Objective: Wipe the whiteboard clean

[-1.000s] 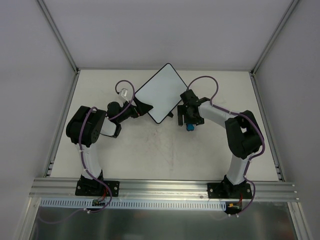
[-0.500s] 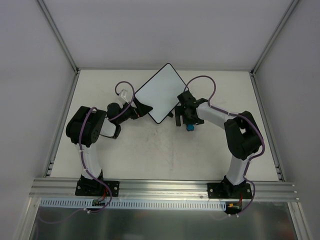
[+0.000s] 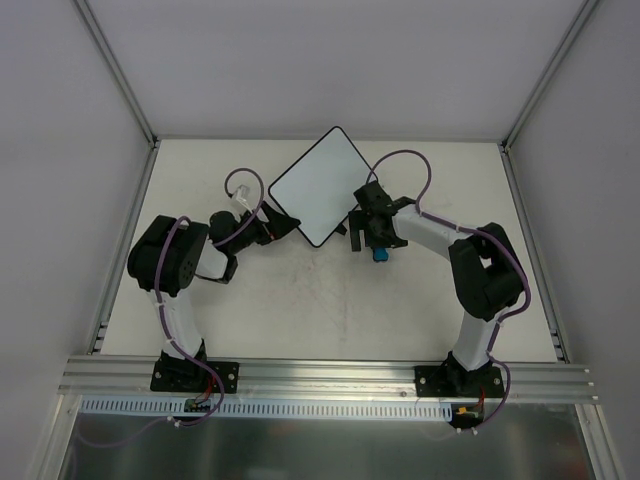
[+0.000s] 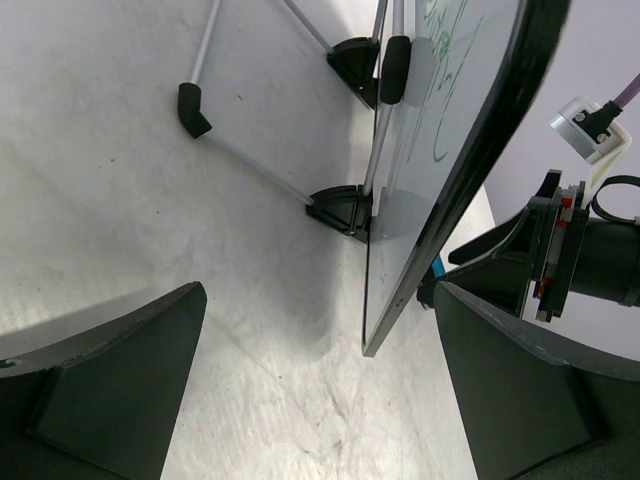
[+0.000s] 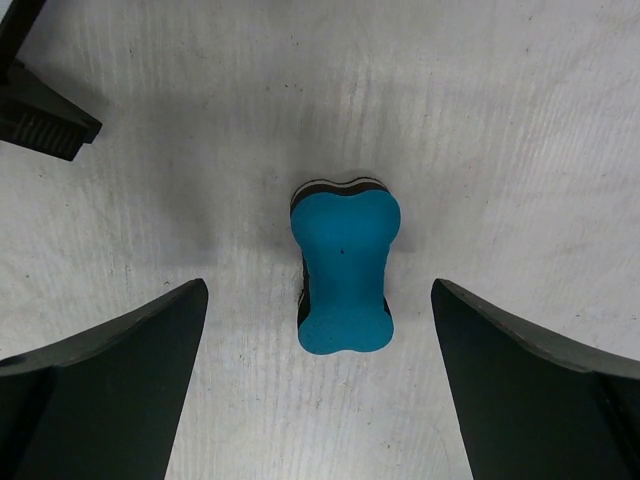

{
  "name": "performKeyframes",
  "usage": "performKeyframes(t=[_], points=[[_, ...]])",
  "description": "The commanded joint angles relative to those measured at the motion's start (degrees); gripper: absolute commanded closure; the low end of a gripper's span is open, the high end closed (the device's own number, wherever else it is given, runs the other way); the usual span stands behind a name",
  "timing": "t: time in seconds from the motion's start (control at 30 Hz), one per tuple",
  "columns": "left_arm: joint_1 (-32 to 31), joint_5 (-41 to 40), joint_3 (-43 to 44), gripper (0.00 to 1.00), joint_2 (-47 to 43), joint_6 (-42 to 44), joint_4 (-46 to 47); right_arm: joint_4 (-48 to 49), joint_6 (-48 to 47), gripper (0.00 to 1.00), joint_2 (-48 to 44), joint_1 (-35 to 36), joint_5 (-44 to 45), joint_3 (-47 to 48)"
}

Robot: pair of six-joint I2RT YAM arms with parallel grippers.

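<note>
Toward the far middle of the pale, finely grained surface (image 3: pixel 330 300): the whiteboard (image 3: pixel 322 187), turned diamond-wise from above, with a glossy white face inside a thin black frame with rounded corners. Looks blank from the top camera. Seen nearly edge-on from the left wrist, shows faint greenish scribble on the pale side turned to that camera. Propped at a tilt on small black feet (image 4: pixel 343 212) and thin metal wire legs (image 4: pixel 255 165), one tipped with a black rubber cap. Upper ends of the legs cut off by the picture edge.

Left pincer (image 4: pixel 318 300) spread wide, gripping nothing, with matte black fingers (image 4: pixel 110 385) on either side of the board's lower corner and clear of it.

Right pincer (image 5: pixel 318 292) likewise wide apart and holding nothing, hanging over the eraser (image 5: pixel 345 268). A bone-shaped block, that: blue felt-like top, darker layer beneath, lying flat on the surface between the fingers and touching neither. From above, mostly hidden under the wrist, with only a blue sliver showing, near the board's right corner. Hard to judge how high the fingers hang above the block.
</note>
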Motion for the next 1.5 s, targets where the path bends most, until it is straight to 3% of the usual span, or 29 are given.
performKeyframes(t=[0.0, 0.43, 0.67, 0.8, 0.93, 1.03, 1.07, 1.17, 1.47], points=[[0.82, 0.35, -1.37, 0.01, -3.38, 1.45, 22.07, 0.53, -0.97, 0.01, -3.21, 0.69, 1.43, -0.12], [2.32, 0.44, -7.69, 0.01, -9.18, 2.42, 22.07, 5.44, -0.7, 0.01, -8.48, 1.48, 3.8, -6.35], [5.21, 1.32, -14.64, 0.01, -17.77, 2.6, 21.46, 11.42, -0.53, 0.01, -17.53, 1.83, 5.73, -13.03], [6.97, 2.02, -18.07, 0.01, -24.72, 4.09, 16.28, 13.8, -0.96, 0.01, -24.47, 2.53, 5.91, -15.67], [7.15, -0.08, -19.83, 0.01, -35.26, 9.34, 2.15, 13.8, -3.16, 0.01, -30.36, 3.24, 7.4, -16.73], [7.15, -4.12, -18.96, 0.01, -45.54, 13.47, -13.92, 13.8, -5.44, 0.01, -33.96, 3.24, 7.93, -17.52], [7.15, -5.44, -18.52, 0.01, -50.61, 14.63, -23.1, 13.71, -5.8, 0.01, -35.37, 3.24, 8.54, -17.7], [7.15, -9.92, -16.93, 0.01, -58.89, 18.23, -36.67, 14.23, -8.61, 0.01, -38.0, 3.33, 9.95, -18.31], [7.15, -15.46, -16.84, 0.01, -69.38, 23.34, -51.84, 25.57, -11.78, 0.01, -46.44, 3.33, 12.31, -27.87]])
